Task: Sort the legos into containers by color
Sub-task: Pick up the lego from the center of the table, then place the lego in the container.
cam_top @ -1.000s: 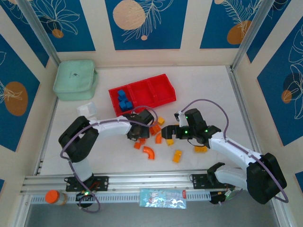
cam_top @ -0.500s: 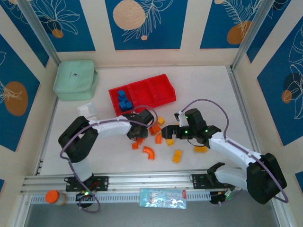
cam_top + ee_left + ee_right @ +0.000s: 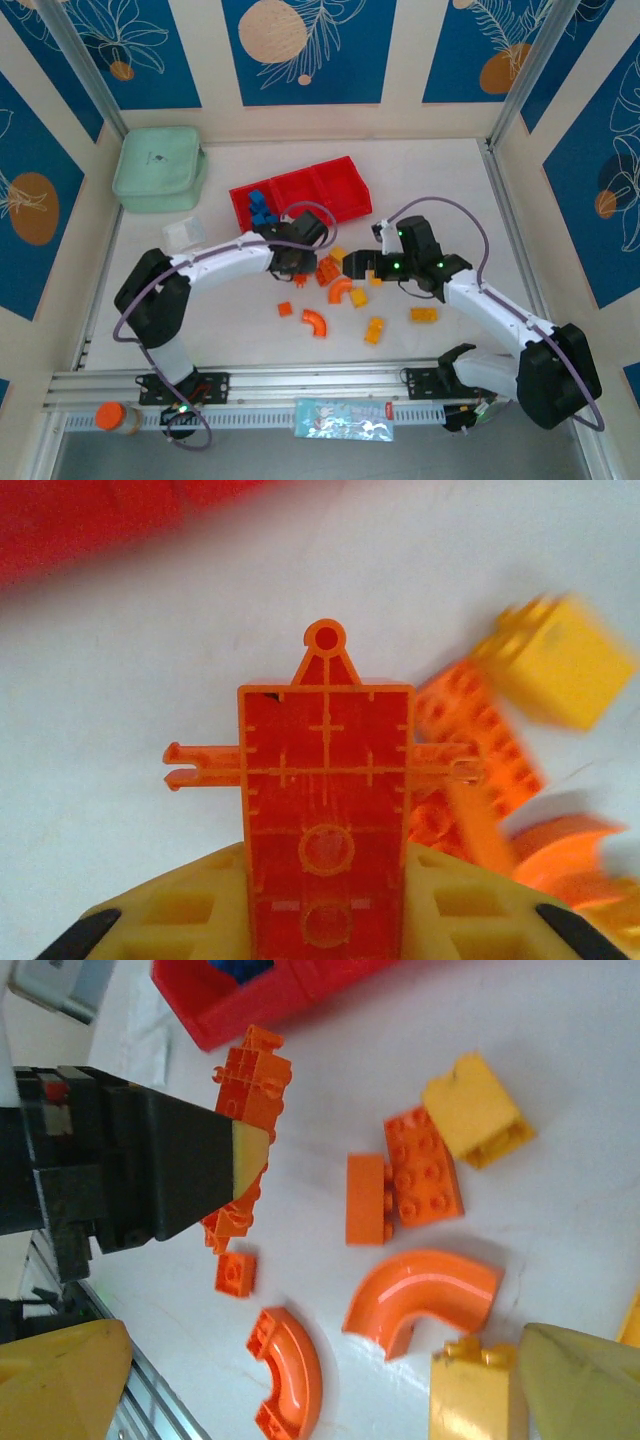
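One orange brick [image 3: 325, 800] clamped in left fingers [image 3: 190, 920], right fingers [image 3: 60, 1380] spread wide apart

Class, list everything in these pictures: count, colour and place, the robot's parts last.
tray: one, red, three compartments, far middle of table
blue bricks: several, blue, tray's left compartment
orange arches: two, orange, loose between the arms
yellow bricks: a few, yellow-orange, loose near arches
pouch: one, mint green, far left
clear box: one, clear, nearer than pouch
jar: one, orange lid, near-left rail
packet: one, pale, near rail
left fingers: yellow, shut on one orange brick
right fingers: yellow, open over loose bricks
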{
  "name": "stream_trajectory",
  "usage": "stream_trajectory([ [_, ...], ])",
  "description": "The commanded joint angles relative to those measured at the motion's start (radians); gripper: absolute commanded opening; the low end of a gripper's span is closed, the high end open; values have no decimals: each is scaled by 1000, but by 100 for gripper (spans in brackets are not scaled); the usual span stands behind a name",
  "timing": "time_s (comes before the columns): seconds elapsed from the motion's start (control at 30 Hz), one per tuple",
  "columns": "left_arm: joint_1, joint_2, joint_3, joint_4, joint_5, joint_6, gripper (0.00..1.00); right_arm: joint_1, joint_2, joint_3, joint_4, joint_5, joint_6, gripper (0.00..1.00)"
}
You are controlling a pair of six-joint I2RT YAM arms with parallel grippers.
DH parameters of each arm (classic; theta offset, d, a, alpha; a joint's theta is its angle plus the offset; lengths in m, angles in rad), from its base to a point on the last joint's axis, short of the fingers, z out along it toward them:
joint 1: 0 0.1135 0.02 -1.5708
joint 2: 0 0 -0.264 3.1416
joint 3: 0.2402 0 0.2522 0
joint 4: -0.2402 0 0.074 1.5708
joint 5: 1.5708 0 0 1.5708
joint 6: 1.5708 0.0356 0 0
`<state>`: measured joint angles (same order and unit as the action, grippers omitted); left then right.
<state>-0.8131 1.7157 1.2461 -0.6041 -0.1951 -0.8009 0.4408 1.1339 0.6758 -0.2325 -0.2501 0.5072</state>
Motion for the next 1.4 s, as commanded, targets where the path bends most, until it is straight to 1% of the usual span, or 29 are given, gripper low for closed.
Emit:
stream_trajectory([
  [0.0, 61, 7, 119, -33, -11, 25, 27, -25, 39, 60, -13, -41, -25, 99],
  [0.17, 147, 128, 279, -3, 25, -3, 27, -57, 99, 118, -6, -46, -27, 99],
  [0.23, 176, 182, 343, -4, 4, -21, 27, -63, 119, 138, -11, -24, -22, 99],
  [0.33, 214, 265, 439, 7, 8, -39, 28, -71, 143, 149, 0, -26, -20, 99],
  [0.4, 240, 332, 519, -35, -4, -55, 28, -78, 157, 155, -2, -32, -21, 99],
  [0.47, 261, 374, 559, -45, -10, -69, 29, -83, 164, 160, -12, -38, -24, 99],
  [0.53, 273, 405, 579, -25, 0, -66, 31, -88, 163, 160, -18, -39, -27, 99],
  [0.63, 278, 455, 643, -46, 1, -44, 34, -97, 155, 154, -14, -39, -29, 99],
  [0.7, 279, 488, 692, -75, 2, -34, 39, -103, 153, 156, -14, -48, -27, 99],
  [0.77, 279, 501, 717, -91, -3, -30, 42, -108, 152, 161, -16, -56, -24, 99],
  [0.93, 279, 489, 745, -106, -24, -10, 47, -111, 130, 168, -27, -60, -27, 99],
  [1.03, 278, 459, 743, -117, -2, 1, 47, -113, 109, 174, -48, -56, -34, 99],
  [1.2, 250, 331, 609, -58, 66, 45, 51, -112, 78, 149, -85, -66, -39, 99],
  [1.37, 186, 176, 417, -19, 81, 76, 57, -99, 57, 97, -102, -68, -38, 99],
])
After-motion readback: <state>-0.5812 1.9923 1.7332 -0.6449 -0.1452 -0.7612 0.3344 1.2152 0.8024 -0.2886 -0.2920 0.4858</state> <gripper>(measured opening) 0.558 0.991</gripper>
